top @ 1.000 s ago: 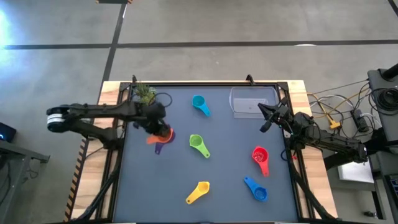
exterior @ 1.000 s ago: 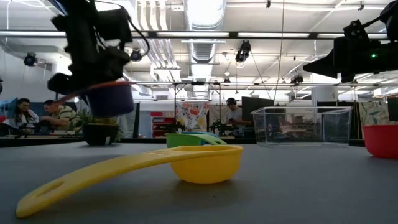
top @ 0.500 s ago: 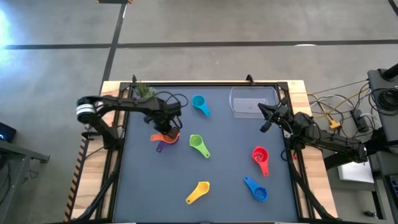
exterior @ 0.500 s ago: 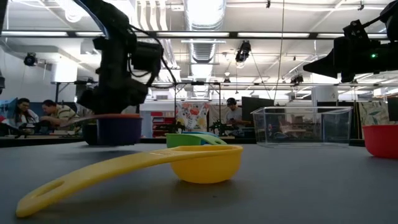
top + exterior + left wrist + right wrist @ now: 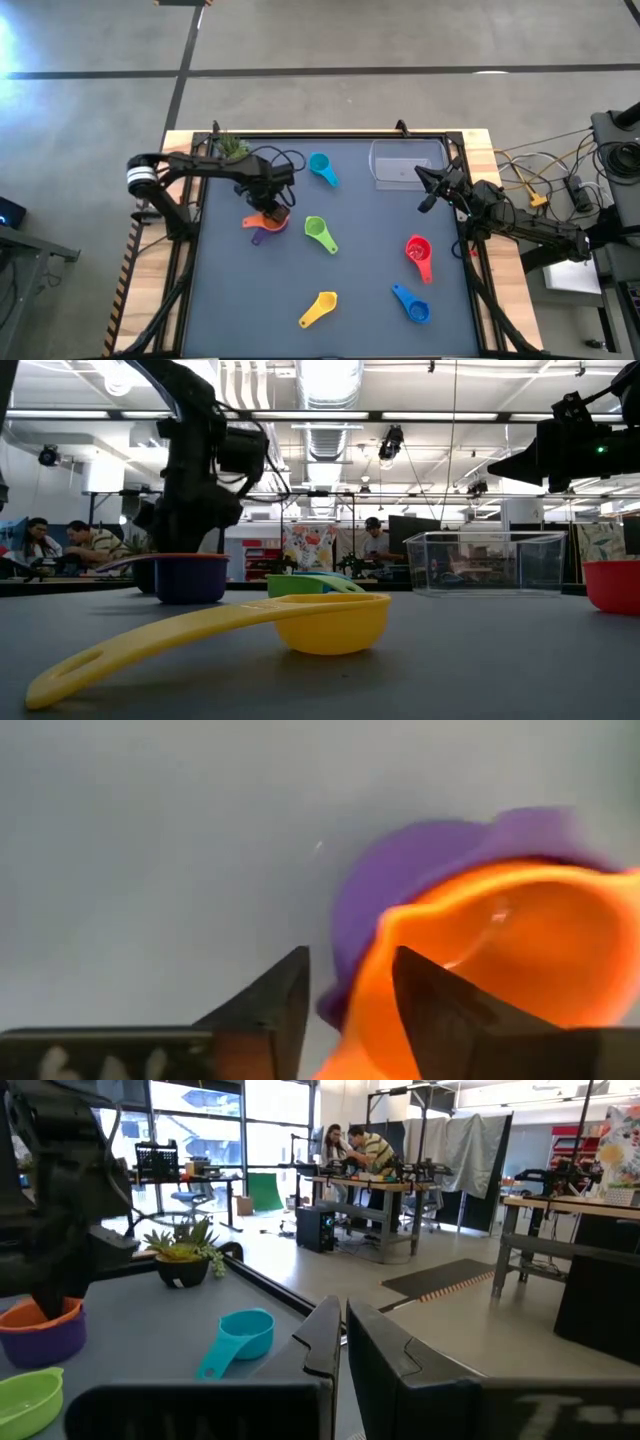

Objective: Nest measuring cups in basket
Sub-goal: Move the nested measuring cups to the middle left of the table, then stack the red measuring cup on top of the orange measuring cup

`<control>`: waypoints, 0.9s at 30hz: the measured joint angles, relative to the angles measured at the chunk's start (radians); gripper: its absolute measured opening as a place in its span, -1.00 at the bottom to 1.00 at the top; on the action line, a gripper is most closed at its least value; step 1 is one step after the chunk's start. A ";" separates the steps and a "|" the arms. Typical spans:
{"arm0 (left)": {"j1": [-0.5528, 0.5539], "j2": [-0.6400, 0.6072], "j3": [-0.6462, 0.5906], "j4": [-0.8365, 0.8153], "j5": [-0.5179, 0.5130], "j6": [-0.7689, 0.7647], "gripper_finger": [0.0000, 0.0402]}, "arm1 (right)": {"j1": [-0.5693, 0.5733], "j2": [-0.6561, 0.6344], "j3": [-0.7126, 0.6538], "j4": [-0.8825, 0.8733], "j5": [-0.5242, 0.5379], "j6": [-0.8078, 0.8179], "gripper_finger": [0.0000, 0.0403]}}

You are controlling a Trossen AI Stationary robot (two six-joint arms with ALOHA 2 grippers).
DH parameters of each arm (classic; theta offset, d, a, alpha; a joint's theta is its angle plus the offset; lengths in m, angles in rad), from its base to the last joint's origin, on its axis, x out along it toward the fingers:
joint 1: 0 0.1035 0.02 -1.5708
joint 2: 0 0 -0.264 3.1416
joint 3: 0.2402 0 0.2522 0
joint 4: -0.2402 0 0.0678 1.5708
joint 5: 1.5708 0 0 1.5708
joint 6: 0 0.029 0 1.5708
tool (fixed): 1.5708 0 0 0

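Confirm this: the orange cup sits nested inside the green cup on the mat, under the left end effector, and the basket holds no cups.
One thing is wrong: the orange cup is nested in the purple cup, not the green one, which lies apart. The left wrist view shows orange inside purple. The rest holds: the stack is under the left end effector, and the basket holds no cups.

Table top [image 5: 350, 300]: dark blue-grey, matt, smooth. Table edge [image 5: 180, 150]: pale wood, bare grain. Orange cup [image 5: 520, 950]: glossy plastic with highlights, sits in purple cup [image 5: 400, 890], smooth satin plastic. Yellow cup [image 5: 320, 622]: smooth plastic, soft sheen. Basket [image 5: 485, 563]: clear hard plastic, see-through. Left gripper [image 5: 345, 1010] fingers [image 5: 275, 1005]: dark matt plastic.
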 joint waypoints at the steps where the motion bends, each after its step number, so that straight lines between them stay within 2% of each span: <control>1: 0.000 -0.009 0.015 -0.019 -0.001 0.006 -0.27 | 0.000 0.000 0.000 0.000 0.000 0.000 -0.94; 5: 0.000 -0.056 0.094 -0.111 -0.023 0.036 -0.11 | 0.000 0.000 0.000 0.000 0.000 0.000 -0.94; 8: -0.015 -0.101 0.162 -0.207 -0.082 0.026 -0.05 | 0.000 0.000 0.000 0.000 0.000 0.000 -0.94; 12: -0.087 -0.192 0.211 -0.244 -0.216 -0.013 -0.04 | 0.000 0.000 0.000 0.000 0.000 0.000 -0.94; 16: -0.228 -0.300 0.171 -0.151 -0.406 -0.102 -0.08 | 0.000 0.000 0.000 0.000 0.000 0.000 -0.94; 19: -0.362 -0.375 0.086 0.000 -0.514 -0.177 -0.13 | 0.000 0.000 0.000 0.000 0.000 0.000 -0.94; 22: -0.503 -0.428 -0.027 0.253 -0.643 -0.206 -0.19 | 0.000 0.000 0.000 0.000 0.000 0.000 -0.94; 25: -0.620 -0.445 -0.142 0.591 -0.814 -0.123 -0.25 | 0.000 0.000 0.000 0.000 0.000 0.000 -0.94; 27: -0.680 -0.436 -0.216 0.846 -0.920 -0.010 -0.28 | 0.000 0.000 0.000 0.000 0.000 0.000 -0.94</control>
